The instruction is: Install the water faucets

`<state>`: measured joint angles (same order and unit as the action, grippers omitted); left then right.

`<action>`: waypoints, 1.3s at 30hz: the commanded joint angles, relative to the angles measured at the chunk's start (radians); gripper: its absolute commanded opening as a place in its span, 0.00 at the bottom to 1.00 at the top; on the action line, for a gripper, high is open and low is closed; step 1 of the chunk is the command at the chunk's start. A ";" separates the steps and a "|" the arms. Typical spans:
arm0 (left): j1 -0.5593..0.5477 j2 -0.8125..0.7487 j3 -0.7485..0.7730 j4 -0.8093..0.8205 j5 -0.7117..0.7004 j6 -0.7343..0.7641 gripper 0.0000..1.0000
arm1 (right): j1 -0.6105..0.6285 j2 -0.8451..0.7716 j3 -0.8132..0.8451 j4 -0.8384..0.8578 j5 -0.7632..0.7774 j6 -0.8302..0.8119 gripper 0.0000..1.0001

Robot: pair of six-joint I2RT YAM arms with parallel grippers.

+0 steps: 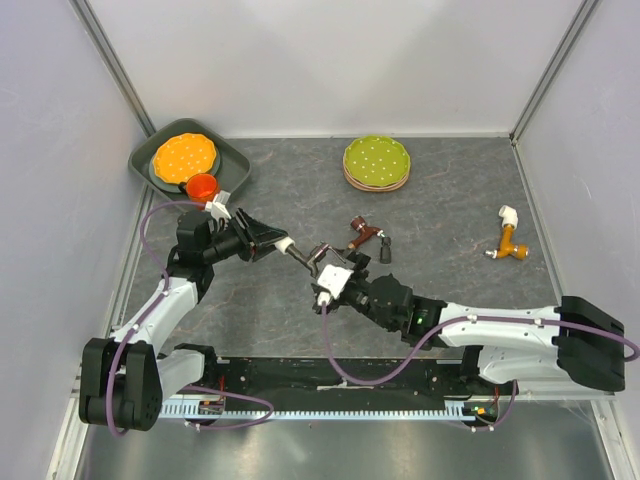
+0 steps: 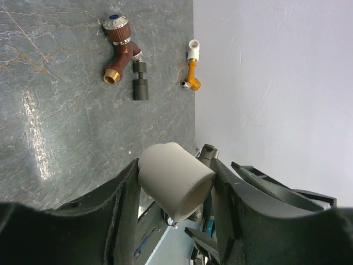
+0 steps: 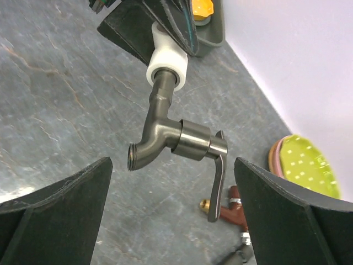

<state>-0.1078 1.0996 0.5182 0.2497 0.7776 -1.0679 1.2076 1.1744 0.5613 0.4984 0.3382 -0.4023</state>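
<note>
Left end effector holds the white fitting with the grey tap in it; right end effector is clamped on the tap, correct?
No: the right end effector is open, clear of the tap on both sides; see right wrist view. The rest holds.

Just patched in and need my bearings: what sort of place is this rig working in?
Probably a lab test cell, not a real kitchen or bathroom: plain white panel walls box in a grey stone-look tabletop, and a reddish-brown tap and green dotted plates lie on it like props.
</note>
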 commanded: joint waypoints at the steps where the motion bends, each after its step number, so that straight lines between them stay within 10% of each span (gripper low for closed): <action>1: 0.005 -0.010 0.051 0.026 0.023 0.005 0.02 | 0.046 0.060 0.077 0.044 0.113 -0.265 0.98; 19: 0.005 -0.009 0.055 0.039 0.049 0.006 0.02 | 0.075 0.358 0.147 0.288 0.294 -0.549 0.91; 39: 0.005 -0.018 0.052 0.066 0.063 -0.003 0.02 | 0.061 0.324 0.227 0.094 0.183 -0.106 0.04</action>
<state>-0.1059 1.0992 0.5301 0.2478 0.7959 -1.0615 1.2758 1.5444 0.7460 0.6182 0.5884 -0.6765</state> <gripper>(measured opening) 0.548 0.382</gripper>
